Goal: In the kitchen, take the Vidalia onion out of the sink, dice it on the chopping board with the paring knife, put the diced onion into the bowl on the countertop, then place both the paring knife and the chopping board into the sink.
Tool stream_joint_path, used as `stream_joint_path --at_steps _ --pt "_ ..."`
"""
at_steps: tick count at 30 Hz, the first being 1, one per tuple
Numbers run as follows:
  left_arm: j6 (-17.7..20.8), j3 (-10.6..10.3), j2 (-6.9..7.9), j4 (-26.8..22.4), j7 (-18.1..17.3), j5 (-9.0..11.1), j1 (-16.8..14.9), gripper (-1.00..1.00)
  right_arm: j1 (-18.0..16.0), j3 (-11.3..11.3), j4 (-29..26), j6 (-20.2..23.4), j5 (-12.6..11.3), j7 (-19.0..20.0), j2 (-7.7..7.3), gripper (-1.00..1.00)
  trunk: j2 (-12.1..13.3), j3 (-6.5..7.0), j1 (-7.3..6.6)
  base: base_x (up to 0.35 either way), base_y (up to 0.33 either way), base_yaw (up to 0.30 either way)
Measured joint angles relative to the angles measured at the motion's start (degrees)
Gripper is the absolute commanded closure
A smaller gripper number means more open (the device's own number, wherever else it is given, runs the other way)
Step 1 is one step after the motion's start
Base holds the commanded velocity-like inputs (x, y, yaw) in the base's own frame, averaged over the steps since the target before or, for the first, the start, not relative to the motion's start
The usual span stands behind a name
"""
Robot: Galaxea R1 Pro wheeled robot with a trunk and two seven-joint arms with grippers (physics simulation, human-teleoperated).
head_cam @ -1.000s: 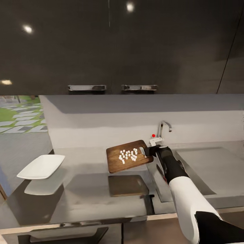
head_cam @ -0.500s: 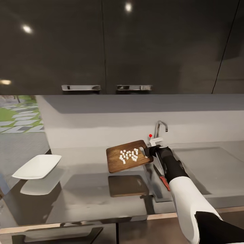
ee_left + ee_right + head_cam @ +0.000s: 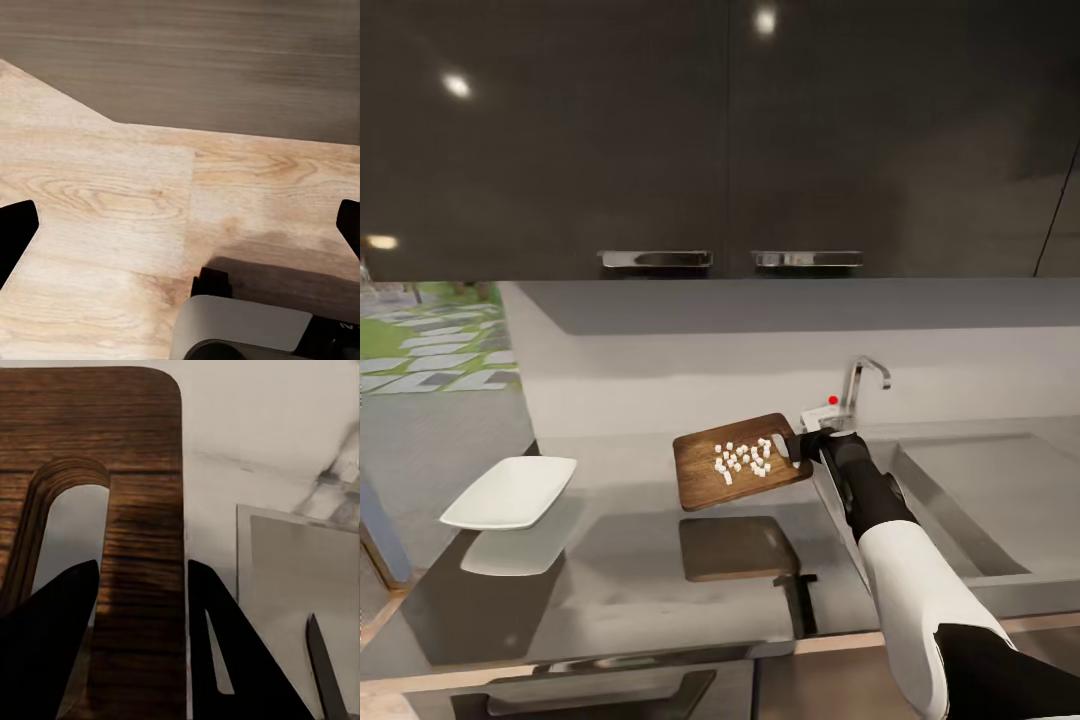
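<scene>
My right tool (image 3: 798,447) is clenched on the handle end of the chopping board (image 3: 735,465), one black finger (image 3: 52,637) on each side of the strip of wood beside the handle slot. I hold the board in the air, roughly level, above the worktop (image 3: 620,560); its brown reflection lies on the glossy surface straight beneath it. A loose heap of small white onion cubes (image 3: 742,459) sits on the board near the middle, toward the tool's end. The board hangs just off the sink's left rim, and the sink (image 3: 970,500) opens to the right of my forearm, with the chrome tap (image 3: 860,385) and its red-tipped lever at the back edge. In the right wrist view a slim dark blade of the paring knife (image 3: 324,671) lies down in the grey basin, beyond the board's edge. The white bowl (image 3: 510,492) rests near the worktop's left edge, well apart from the board. My left tool (image 3: 180,225) is spread wide over pale wood floor, grasping nothing.
</scene>
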Motion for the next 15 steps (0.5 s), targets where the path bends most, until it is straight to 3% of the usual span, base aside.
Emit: stream_joint_path --at_steps 6,15 --pt "0.0 0.0 0.0 0.0 0.01 0.0 0.0 -1.0 0.03 -0.03 0.0 -0.02 0.17 0.0 0.0 1.0 0.0 0.0 0.0 0.0 0.068 0.0" --pt "-0.01 0.0 0.0 0.01 0.02 0.0 0.0 -1.0 0.06 -0.02 0.0 -0.02 0.13 0.0 -0.01 1.0 0.01 0.0 0.0 0.0 0.264 0.0"
